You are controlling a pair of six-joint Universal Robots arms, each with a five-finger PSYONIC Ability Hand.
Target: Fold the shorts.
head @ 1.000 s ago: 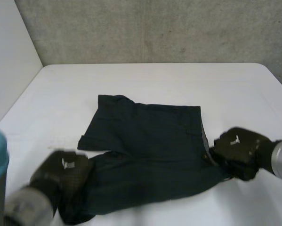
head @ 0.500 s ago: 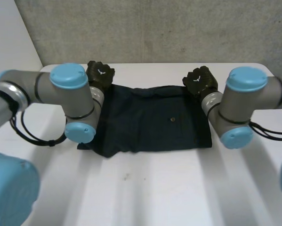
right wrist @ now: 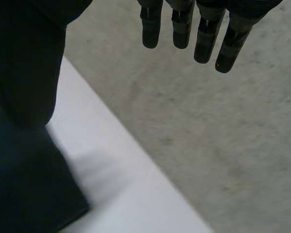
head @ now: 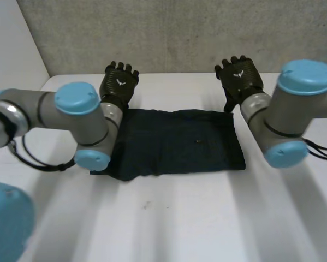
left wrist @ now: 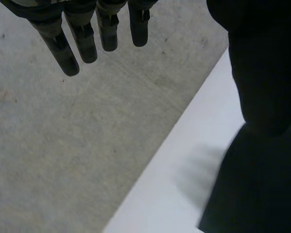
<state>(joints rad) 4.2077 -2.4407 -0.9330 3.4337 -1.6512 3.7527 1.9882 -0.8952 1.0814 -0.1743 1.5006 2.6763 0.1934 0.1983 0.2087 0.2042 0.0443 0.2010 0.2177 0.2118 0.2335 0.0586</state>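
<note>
Right hand (right wrist: 181, 29) fingers straight, holding nothing, aimed at concrete wall (right wrist: 208, 136); dark shorts (right wrist: 24, 194) flat on white table (right wrist: 111, 184) beside its thumb.

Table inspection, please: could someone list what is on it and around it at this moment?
Surface: white table, with the shorts lying on it.
Job's things: dark shorts, folded into a flat rectangle mid-table.
Clutter: nothing seen.
Hands: left hand and right hand are open, fingers straight, holding nothing, hovering beyond the shorts' far corners.
Cables: nothing seen on the shorts.
Surroundings: grey concrete wall behind the table.
</note>
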